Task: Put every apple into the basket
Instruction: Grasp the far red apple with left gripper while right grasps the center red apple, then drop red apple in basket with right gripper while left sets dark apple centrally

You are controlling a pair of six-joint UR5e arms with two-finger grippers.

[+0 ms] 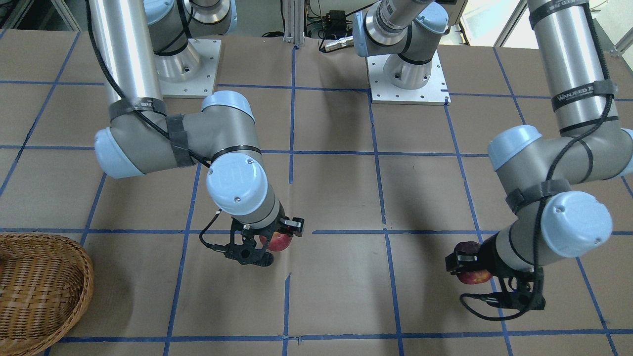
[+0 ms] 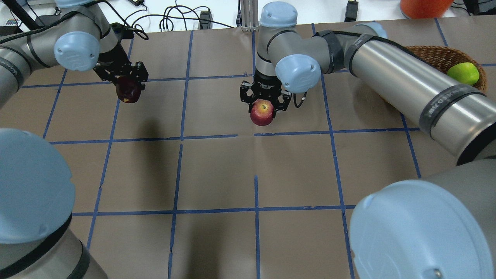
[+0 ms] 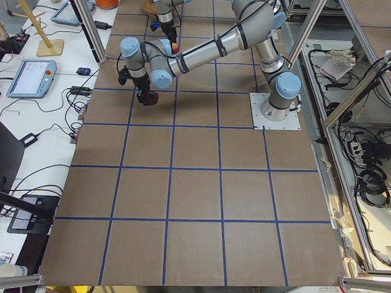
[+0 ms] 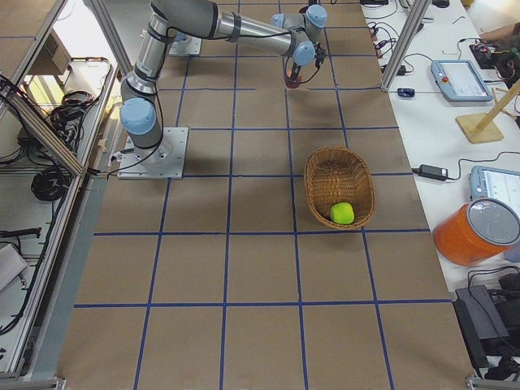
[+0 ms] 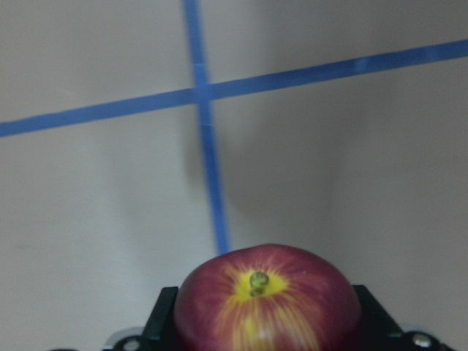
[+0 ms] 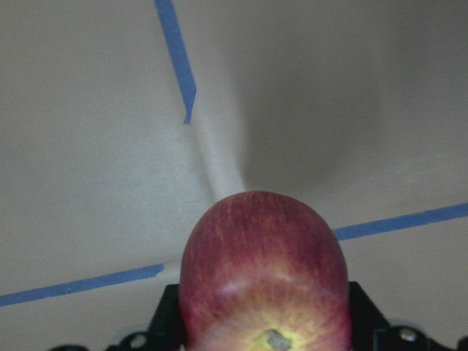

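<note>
My left gripper point(image 2: 128, 86) is shut on the dark maroon-red apple point(image 2: 129, 93) and holds it above the table; this apple fills the bottom of the left wrist view point(image 5: 267, 303). My right gripper point(image 2: 264, 104) is shut on the red apple with the yellowish stem end point(image 2: 262, 114), also held off the table near the middle; it shows in the right wrist view point(image 6: 263, 270). The lime-green apple point(image 2: 463, 73) lies inside the wicker basket point(image 2: 434, 54) at the far right, also seen in the exterior right view point(image 4: 342, 213).
Brown paper with blue tape grid lines covers the table point(image 2: 217, 174). The right arm's long forearm point(image 2: 410, 85) hides part of the basket in the top view. In the front-facing view the basket point(image 1: 44, 291) is at the bottom left corner.
</note>
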